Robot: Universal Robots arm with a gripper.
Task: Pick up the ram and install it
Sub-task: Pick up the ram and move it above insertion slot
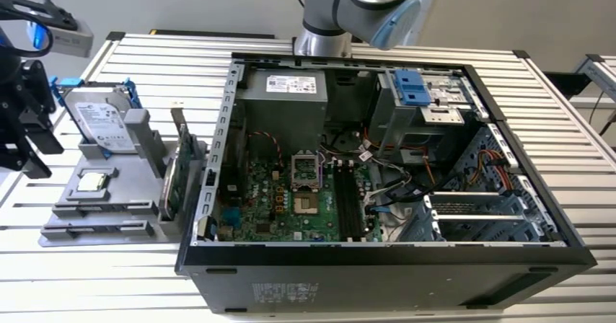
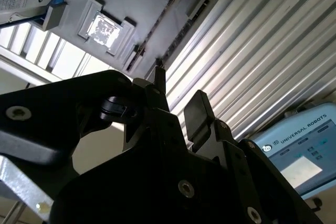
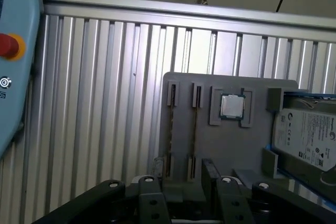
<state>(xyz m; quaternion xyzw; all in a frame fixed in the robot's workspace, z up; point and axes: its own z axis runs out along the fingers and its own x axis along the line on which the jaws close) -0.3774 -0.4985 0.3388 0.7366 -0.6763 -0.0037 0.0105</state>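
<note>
On a ribbed metal tabletop (image 1: 125, 280) beside an open computer case (image 1: 385, 262), the arm's end effector (image 2: 178, 92) hung over a grey holder (image 3: 226, 148) at the exterior view's left. Its fingers (image 2: 197, 109) were released and parted, with nothing between them. The ram (image 3: 195, 129) sat on edge in a slotted cradle of that holder, in the slot next to the CPU (image 3: 231, 106). In the first wrist view it showed as a thin dark line between two pairs of clips, apart from the fingers, which hovered near one end of the cradle. Standing the stick on its long edge appeared to serve the pick, since it left the thin faces exposed for two fingers to come down on either side and close across them. The parted fingers fitted that approach. A hard drive (image 3: 307, 135) in a blue frame lay on the same holder just beyond the CPU. A green card (image 1: 183, 166) stood upright along the holder's side nearest the case. The case lay on its side with the panel off, which turned the motherboard's long black memory slots (image 1: 348, 197) upward, where a stick could be pressed in from above. Those slots looked unfilled, so the install was judged not yet begun.
</note>
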